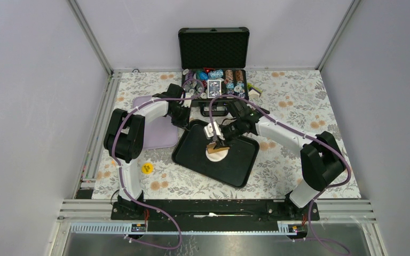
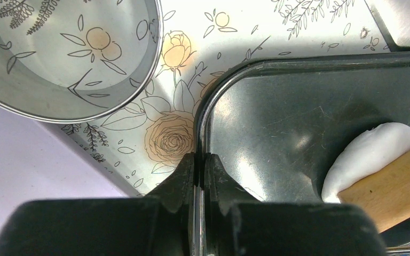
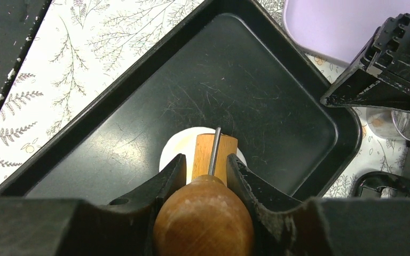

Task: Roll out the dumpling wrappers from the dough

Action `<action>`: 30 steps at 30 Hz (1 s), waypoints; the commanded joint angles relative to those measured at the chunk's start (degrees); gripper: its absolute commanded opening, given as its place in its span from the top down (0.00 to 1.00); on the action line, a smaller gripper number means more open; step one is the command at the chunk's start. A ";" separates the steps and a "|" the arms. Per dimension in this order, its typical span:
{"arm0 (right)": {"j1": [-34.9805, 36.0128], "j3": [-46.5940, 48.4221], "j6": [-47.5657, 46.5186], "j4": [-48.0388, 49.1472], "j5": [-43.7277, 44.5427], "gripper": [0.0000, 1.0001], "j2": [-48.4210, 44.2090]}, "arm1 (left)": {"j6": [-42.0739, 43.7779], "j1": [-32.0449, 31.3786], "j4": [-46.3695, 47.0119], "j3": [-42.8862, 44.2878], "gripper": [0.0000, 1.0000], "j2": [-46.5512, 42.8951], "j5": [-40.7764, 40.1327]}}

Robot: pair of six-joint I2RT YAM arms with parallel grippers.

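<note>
Jaws on the left gripper [image 2: 199,164] are closed on the rim of the black tray. We see them over the far left corner of the black tray [image 2: 277,101]. Jaws on the right gripper [image 3: 207,166] stand narrow, clamped on the rounded handle of a wooden roller [image 3: 214,152]. The roller's barrel lies on the dough [image 3: 175,146], a pale round pat near the middle of the tray. A steel ring [image 2: 69,58] stands on the floral worktop [image 2: 235,32] just off that tray corner, beside a lilac mat [image 2: 21,170]. An open case [image 1: 213,64] sits at the worktop's far edge.
</note>
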 commanded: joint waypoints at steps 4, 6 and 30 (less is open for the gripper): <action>-1.58 -9.12 -2.44 -2.48 4.50 1.00 3.99 | 1.28 -1.34 -4.38 -2.06 1.00 3.75 0.25; -1.73 -9.77 -2.94 -3.20 4.58 1.00 3.51 | 1.19 -1.35 -4.38 -2.07 1.00 3.84 0.07; -1.79 -14.16 -9.10 -15.97 2.32 1.00 -0.03 | 0.74 -1.30 -4.38 -2.05 1.00 3.80 -0.66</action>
